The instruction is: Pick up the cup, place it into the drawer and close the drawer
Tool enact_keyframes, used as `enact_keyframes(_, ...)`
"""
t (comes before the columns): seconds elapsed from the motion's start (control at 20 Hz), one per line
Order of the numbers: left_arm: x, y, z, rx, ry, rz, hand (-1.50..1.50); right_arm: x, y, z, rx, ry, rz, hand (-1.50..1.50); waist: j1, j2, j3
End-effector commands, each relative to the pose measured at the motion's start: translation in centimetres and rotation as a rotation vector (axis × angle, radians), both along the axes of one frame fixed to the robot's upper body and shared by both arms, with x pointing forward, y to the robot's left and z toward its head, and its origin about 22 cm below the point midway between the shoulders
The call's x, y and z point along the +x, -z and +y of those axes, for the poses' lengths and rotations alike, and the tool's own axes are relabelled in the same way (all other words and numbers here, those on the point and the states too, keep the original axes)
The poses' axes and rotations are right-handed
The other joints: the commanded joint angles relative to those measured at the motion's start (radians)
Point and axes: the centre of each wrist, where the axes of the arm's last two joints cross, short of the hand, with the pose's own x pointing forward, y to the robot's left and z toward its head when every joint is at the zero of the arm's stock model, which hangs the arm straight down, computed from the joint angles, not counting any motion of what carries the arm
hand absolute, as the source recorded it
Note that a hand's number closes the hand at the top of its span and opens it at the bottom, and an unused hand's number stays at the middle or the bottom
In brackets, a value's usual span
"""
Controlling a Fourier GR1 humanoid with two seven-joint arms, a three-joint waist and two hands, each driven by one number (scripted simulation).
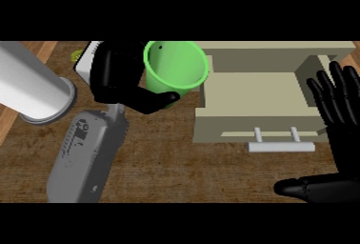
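Two hands in frame. Left hand point(126, 78) is curled round the green cup point(175, 64), fingers on the cup's left side, thumb wrapped under toward its lower right. Cup is held upright-ish, open mouth facing the camera, tilted slightly. It sits just left of the beige drawer point(260, 90), rim overlapping the drawer's left wall in this view; cannot tell whether they touch. Cup is not inside the drawer cavity.

Drawer is pulled open, cavity visible from above, front panel toward the viewer with a pale bar handle point(281, 145) on two posts.

Right hand point(337, 128) at the right edge, fingers straight and spread pointing up, thumb out to the left low down, holding nothing. It overlaps the drawer's right side in view.

Left grey forearm point(84, 152) runs up from the lower left. Large white cylinder point(32, 83) lies at upper left on the wooden counter point(175, 162), well apart from the drawer.
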Motion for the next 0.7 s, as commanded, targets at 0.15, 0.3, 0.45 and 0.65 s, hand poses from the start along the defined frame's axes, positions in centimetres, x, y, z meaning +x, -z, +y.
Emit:
enact_keyframes(0.15,3.0,-2.4,-3.8,0.053,0.010,0.026,1.50,0.6,1.0,0.3,-0.011,-0.017,-0.006,-1.50,-0.008,0.003,0.000)
enact_keyframes(0.3,3.8,-4.0,-4.9,0.085,0.008,0.033,1.50,-0.9,2.6,-0.6,-0.003,-0.009,0.011,-1.50,-0.012,0.002,0.000)
enact_keyframes(0.45,5.2,-3.1,-6.5,0.120,-0.007,0.045,1.50,0.2,0.9,0.1,-0.005,0.003,-0.004,-1.50,-0.021,0.006,0.000)
enact_keyframes(0.65,5.5,-4.9,-8.1,0.141,-0.011,0.091,1.50,0.1,0.9,-0.5,-0.019,-0.016,0.005,-1.50,-0.015,0.004,0.000)
